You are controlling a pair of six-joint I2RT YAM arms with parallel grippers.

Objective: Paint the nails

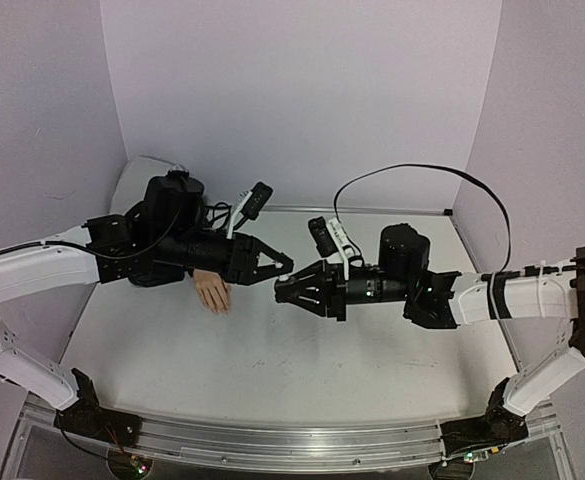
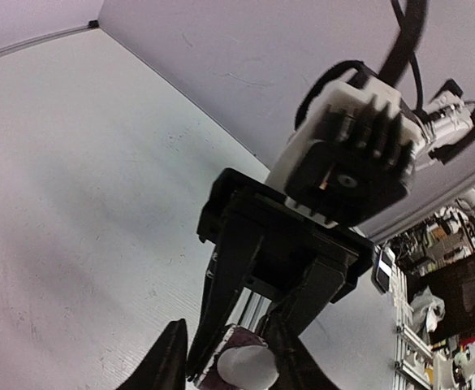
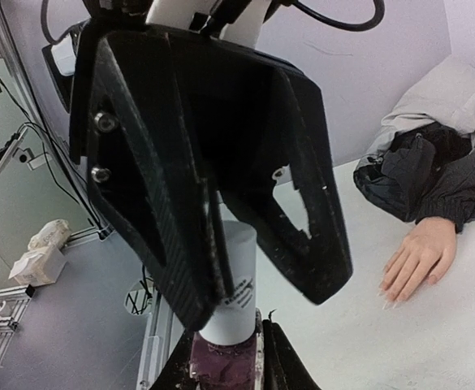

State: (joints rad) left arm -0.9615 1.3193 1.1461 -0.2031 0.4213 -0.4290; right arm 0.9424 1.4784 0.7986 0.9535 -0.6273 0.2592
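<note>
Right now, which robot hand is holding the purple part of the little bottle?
The right hand, pinching the bottle by its purple glass. The left hand is at the white cap instead.

The left pincer (image 1: 284, 268) and the right pincer (image 1: 282, 290) meet tip to tip above the middle of the table (image 1: 302, 370). Neither has room straight ahead — the other's fingers, and the small bottle (image 3: 221, 361) with its white cap (image 3: 231, 276) between them, fill that gap. Behind the left pincer's tips, down on the table under its wrist, lie the dummy hand (image 1: 213, 292) and its black sleeve (image 3: 420, 175) — no free way down there. Below both pincers and toward the arm bases, the tabletop is bare. A black cable (image 1: 422, 168) loops above the right pincer's arm.
</note>
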